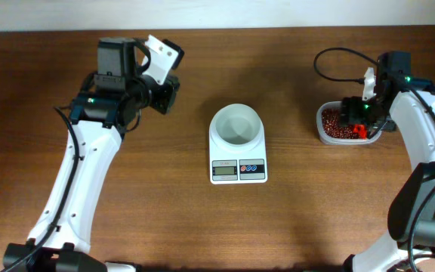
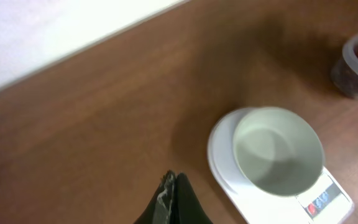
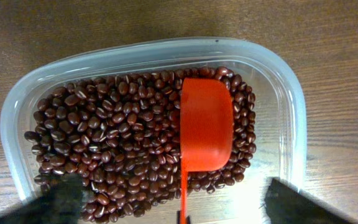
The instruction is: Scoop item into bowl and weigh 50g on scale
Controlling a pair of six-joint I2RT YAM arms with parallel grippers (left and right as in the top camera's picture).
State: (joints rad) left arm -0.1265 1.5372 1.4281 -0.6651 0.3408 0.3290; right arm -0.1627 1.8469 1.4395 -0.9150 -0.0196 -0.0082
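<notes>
Hovering with right jaws spread wide and empty over the beans (image 3: 104,143) in the clear tub (image 3: 278,68), straddling the handle of the red scoop (image 3: 205,124), long axis running straight back between them. Empty bowl (image 1: 223,117) on the scale (image 1: 238,171) mid-bench; left jaws closed, farther off.

A brown wooden table (image 1: 316,219) fills nearly the whole overhead view, its grain running left to right (the darker streaks show plainly in the right wrist view). Along the far edge runs a pale, plain wall (image 1: 225,11), meeting the tabletop in a straight line. The left wrist view shows it as a white band. The light is even and soft, with faint, blurred shadows on the wood.
</notes>
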